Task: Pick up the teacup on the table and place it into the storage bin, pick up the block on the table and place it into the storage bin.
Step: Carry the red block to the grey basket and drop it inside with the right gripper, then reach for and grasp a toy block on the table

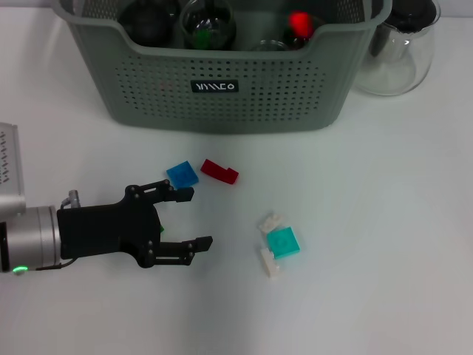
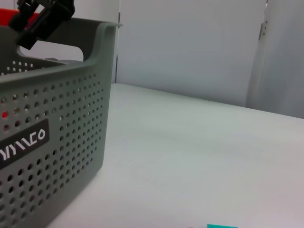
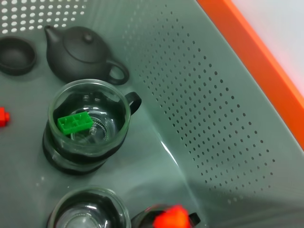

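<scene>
The grey-green storage bin (image 1: 222,89) stands at the back of the table. In it are a dark teapot (image 3: 80,50), a small dark teacup (image 3: 16,54), a glass teacup (image 3: 88,123) with a green block (image 3: 74,122) inside, and a red block (image 1: 299,21). On the table lie a blue block (image 1: 182,174), a red block (image 1: 219,171), a teal block (image 1: 283,241) and two white blocks (image 1: 270,221). My left gripper (image 1: 197,218) hangs open just below the blue block, holding nothing. My right gripper (image 2: 42,19) hovers over the bin's rim.
A clear glass carafe (image 1: 395,52) stands right of the bin. The bin's perforated wall (image 2: 52,118) fills the left side of the left wrist view. An orange edge (image 3: 256,61) runs behind the bin.
</scene>
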Motion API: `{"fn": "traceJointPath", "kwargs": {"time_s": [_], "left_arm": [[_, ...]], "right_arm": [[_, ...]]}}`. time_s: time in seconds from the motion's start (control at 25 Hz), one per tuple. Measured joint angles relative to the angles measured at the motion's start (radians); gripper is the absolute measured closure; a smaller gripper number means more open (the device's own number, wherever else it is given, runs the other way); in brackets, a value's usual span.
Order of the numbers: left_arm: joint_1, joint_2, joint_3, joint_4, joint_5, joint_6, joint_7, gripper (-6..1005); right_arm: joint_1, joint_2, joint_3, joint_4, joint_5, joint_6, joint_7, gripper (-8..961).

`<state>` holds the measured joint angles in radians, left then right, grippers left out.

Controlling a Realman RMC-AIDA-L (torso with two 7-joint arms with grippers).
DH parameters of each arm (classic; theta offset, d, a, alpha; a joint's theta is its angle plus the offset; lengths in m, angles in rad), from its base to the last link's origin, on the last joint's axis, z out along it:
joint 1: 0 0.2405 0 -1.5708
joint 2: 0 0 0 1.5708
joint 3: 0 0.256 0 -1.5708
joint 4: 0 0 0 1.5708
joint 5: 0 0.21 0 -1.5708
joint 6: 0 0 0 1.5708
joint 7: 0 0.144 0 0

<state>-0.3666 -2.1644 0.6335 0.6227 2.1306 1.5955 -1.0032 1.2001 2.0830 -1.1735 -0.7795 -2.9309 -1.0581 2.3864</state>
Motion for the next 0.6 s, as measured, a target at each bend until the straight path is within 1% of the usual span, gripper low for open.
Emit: {"fn": "traceJointPath", "kwargs": {"time_s": [0.04, 0.2, 0.36, 0.4, 0.48, 0.6], "left_arm": [[0.0, 0.0, 0.0, 0.0, 0.0, 0.0, 0.0, 140], [0.0, 0.0, 0.0, 0.0, 0.0, 0.0, 0.0, 140], [0.003, 0.0, 0.0, 0.001, 0.0, 0.003, 0.0, 140], [0.003, 0.0, 0.0, 0.0, 0.0, 0.004, 0.0, 140], [0.003, 0.0, 0.0, 0.0, 0.0, 0.005, 0.0, 140], [0.002, 0.0, 0.0, -0.001, 0.0, 0.005, 0.0, 140]], "right_arm": [[0.0, 0.0, 0.0, -0.004, 0.0, 0.0, 0.0, 606], [-0.012, 0.005, 0.004, -0.064, 0.002, -0.016, 0.002, 437], [-0.071, 0.009, 0.012, -0.274, 0.093, -0.116, -0.004, 287], [-0.089, 0.007, 0.014, -0.342, 0.138, -0.15, -0.007, 254], [-0.129, -0.005, 0.021, -0.471, 0.242, -0.224, -0.013, 188], [-0.192, -0.029, 0.051, -0.627, 0.43, -0.359, -0.029, 188]]}}
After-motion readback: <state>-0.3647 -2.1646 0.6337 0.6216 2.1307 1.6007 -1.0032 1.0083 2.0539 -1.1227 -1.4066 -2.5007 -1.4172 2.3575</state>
